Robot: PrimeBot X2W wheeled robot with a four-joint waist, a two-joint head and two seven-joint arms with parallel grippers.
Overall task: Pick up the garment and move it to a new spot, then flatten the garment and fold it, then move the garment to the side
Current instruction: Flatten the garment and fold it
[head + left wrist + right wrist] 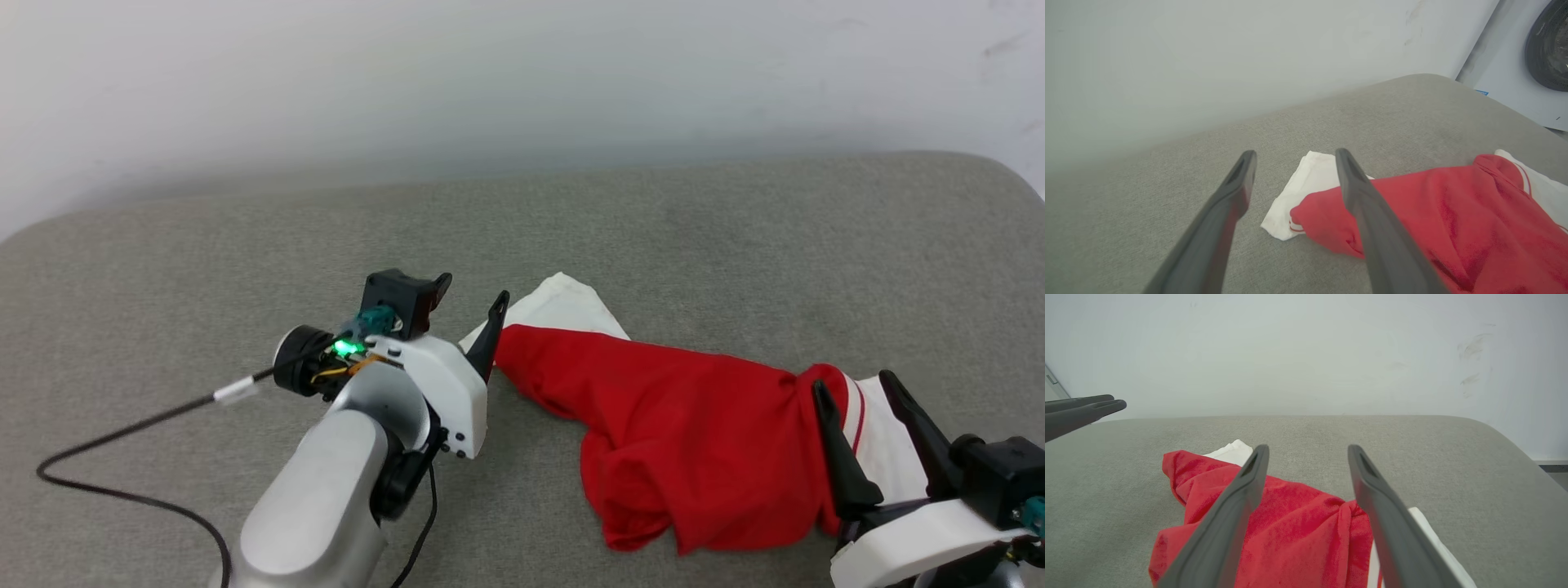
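lying crumpled, the garment [686, 408] stretches from left gripper [473, 287] to right gripper [852, 380].

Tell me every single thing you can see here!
shirt: one, red with white sleeves, crumpled on the table, right of the middle.
table: one, grey and cloth-covered, under the shirt.
wall: one, whitish, behind the table.
cable: one, black, across the table at the left.
machine: one, white with a dark round window, past the table's far corner.
left arm: one, silver and white, lower left.
left gripper: one, dark fingers, open, by the shirt's left sleeve.
right gripper: one, dark fingers, open, at the shirt's right end.
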